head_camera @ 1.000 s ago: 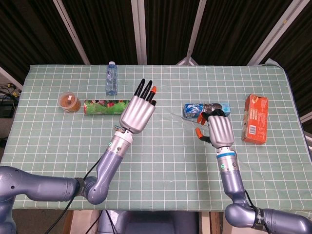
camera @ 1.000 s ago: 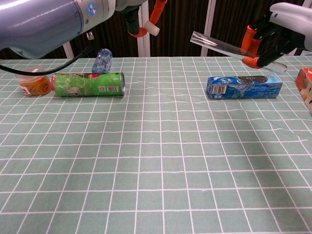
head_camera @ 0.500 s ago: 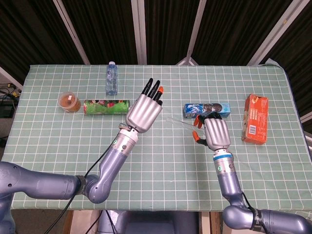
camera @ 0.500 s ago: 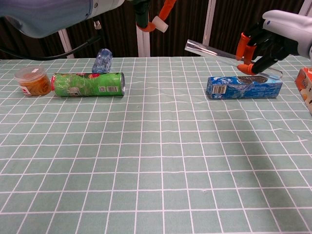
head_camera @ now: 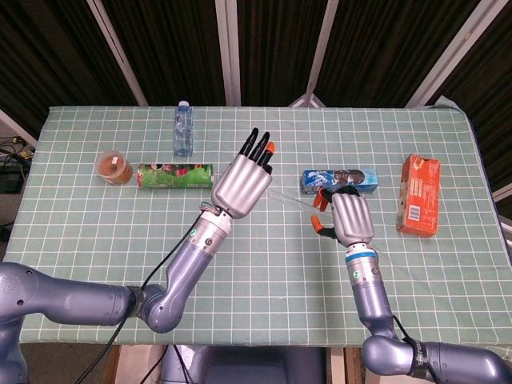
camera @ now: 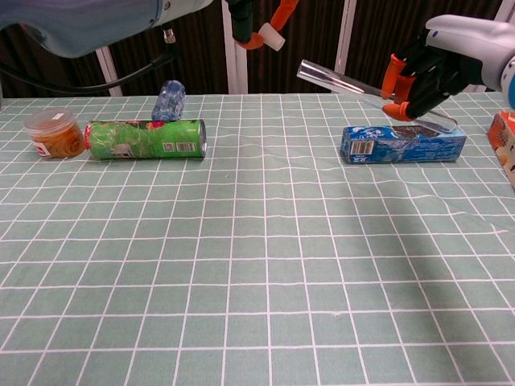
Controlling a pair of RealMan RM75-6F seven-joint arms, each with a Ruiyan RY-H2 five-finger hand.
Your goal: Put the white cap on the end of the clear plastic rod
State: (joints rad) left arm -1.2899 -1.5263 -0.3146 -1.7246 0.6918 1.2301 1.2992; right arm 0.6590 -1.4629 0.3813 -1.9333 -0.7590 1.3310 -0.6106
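Green-and-white checked cloth covers the table (head_camera: 96, 240) on which I am working, seen from my head and chest cameras. My left arm reaches in from the lower left, and my left hand (head_camera: 240, 182) is raised above the table's middle, fingers pointing away from me; in the chest view it pinches the white cap (camera: 272, 39) between orange-tipped fingertips (camera: 283, 14), high above the cloth. My right hand (head_camera: 350, 218) is closed round the clear plastic rod (camera: 366, 96), which it holds tilted in the air, the free open end raised and pointing toward the cap, the other end low over the blue biscuit packet (camera: 402, 143). Cap and rod end are near each other but apart; the cap is not on the rod. Lying on the cloth, in falling order of size: an orange box near the right edge; a green crisp tube (head_camera: 175, 175) on its side at the left; the blue biscuit packet just beyond my right hand; a water bottle (head_camera: 184, 130) on its side behind the tube; and a small lidded cup (head_camera: 114, 166) with orange contents just beside the tube's left end.
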